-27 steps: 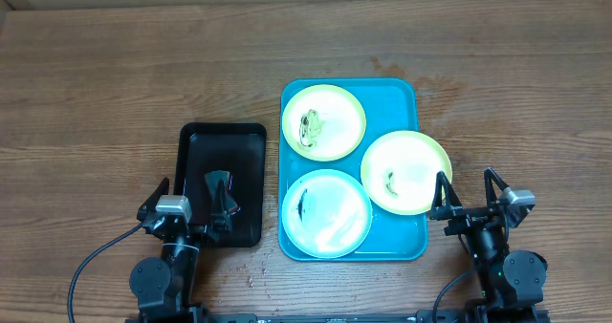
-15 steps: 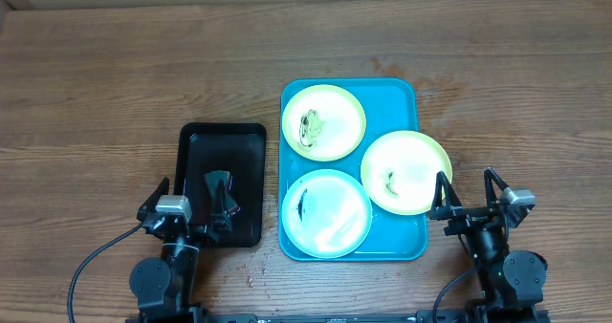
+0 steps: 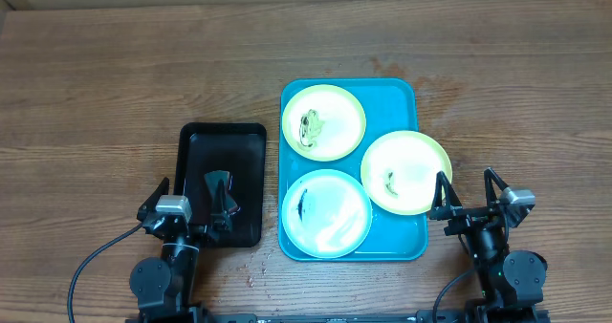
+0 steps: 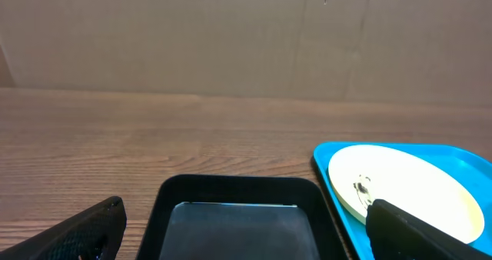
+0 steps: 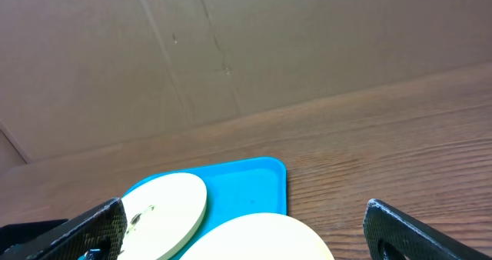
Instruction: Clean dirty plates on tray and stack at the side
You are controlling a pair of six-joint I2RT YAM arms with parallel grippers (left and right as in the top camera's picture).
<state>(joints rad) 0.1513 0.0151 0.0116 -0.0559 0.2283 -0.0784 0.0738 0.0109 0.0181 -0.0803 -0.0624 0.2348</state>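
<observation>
**Plates lying soiled on the turquoise tray, both grippers spread wide**

Three plates are sitting on the turquoise tray (image 3: 394, 99) in the middle of the wooden table (image 3: 96, 75). A yellow-green rimmed plate (image 3: 323, 121) is lying at the far end with a dark smear left of its centre. The light-blue rimmed plate (image 3: 326, 213) is resting at the near end. The second yellow-green rimmed plate (image 3: 405, 172) is overhanging the tray's right rim.

The right gripper (image 3: 466, 189) is hovering just beside that overhanging plate. Its fingers are standing well apart and gripping nothing. One fingertip seems to be over the plate's edge, though contact cannot be judged from above.

The left gripper (image 3: 190, 191) is hanging over the near part of a smaller black tray (image 3: 225, 141), which is lying just left of the turquoise one. Its fingers (image 4: 84, 229) are likewise spread and carrying nothing.
</observation>
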